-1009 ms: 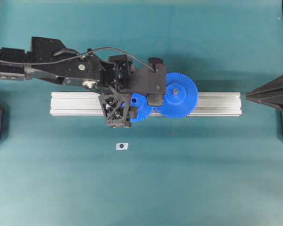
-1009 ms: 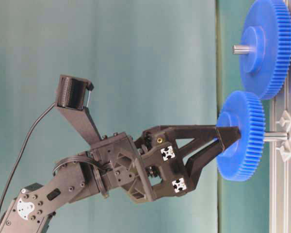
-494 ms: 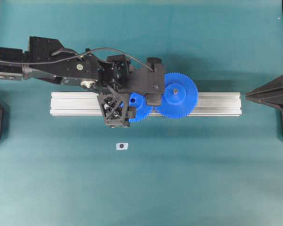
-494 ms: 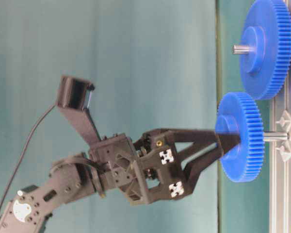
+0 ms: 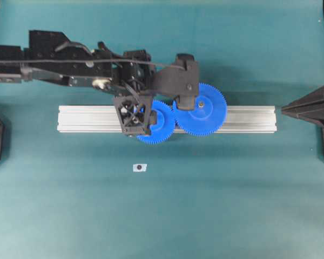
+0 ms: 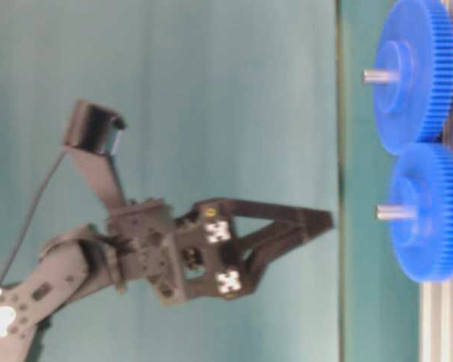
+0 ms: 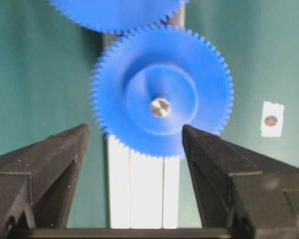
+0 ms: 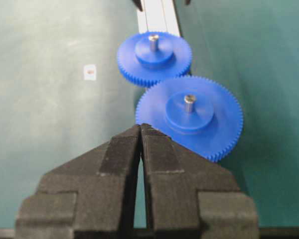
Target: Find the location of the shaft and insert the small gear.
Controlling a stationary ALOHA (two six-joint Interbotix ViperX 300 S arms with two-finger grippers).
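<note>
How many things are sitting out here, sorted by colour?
Blue: 2, the small gear and the larger gear
Silver: 1, the rail
White: 1, the small tag
Black: 2, the left claw and right claw
Total: 6

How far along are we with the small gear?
Insertion looks done: the small gear sits on the shaft, teeth against the larger gear. Nothing in hand: the left pincer is open and clear of it. Left: only backing the arm away.

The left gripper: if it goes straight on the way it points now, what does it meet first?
Probably the small gear, now seated on the shaft. The open left gripper points at it from above, apart from it; the shaft tip sticks out nearest.
</note>
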